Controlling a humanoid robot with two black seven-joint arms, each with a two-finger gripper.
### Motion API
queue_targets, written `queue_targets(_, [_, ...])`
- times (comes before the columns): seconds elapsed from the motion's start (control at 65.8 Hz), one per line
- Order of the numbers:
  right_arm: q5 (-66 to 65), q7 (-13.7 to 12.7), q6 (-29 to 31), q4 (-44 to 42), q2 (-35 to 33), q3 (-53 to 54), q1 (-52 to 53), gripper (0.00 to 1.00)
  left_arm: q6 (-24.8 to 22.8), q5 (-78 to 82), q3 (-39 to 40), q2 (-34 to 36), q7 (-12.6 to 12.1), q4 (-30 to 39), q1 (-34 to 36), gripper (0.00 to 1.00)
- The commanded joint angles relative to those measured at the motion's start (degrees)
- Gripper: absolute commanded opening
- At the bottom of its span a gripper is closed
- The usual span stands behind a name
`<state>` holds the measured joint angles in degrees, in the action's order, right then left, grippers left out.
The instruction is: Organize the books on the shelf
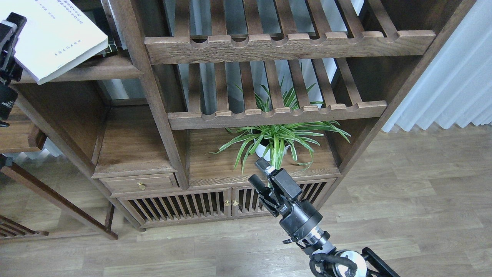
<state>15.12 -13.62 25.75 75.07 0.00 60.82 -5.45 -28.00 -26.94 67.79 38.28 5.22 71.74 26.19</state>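
Right claw: the right claw (261, 175) hangs low in front of the bookcase, fingers a little apart, holding nothing.
Potted plant: a spider plant (275, 140) sits just behind that claw on the lower board.
Slatted racks: two notched racks (276, 113) rise above the plant.
Shelf: the solid shelf (96, 69) lies at the upper left of the bookcase.
Book: a white paperback (54, 34) lies tilted over the shelf's front left edge, long axis diagonal.
Left claw: the left claw (8, 46) is at the book's left end; its grip I cannot tell.
Key relation: the book lies far up-left of the right claw; the left arm is nearer.
Writing: small printed lines, unreadable.
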Motion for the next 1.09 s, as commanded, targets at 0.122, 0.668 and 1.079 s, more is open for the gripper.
queue_targets(0.122, [0.00,-0.01,0.00,-0.28,0.00,-0.09,0.00,0.98,0.00,-0.93,0.67,-0.58,1.11,-1.17,0.09,0.03])
queue_targets(0.668, [0.00,-0.01,0.17,-0.37,0.00,-0.09,-0.26,0.98,0.00,-0.84,4.89,-7.08,3.13,-2.48,1.41,0.03])
queue_targets(1.079, [0.00,-0.01,0.52,-0.37,0.00,-0.09,-0.35,0.98,0.00,-0.66,6.12,-8.84,5.94,-3.36,2.38,0.03])
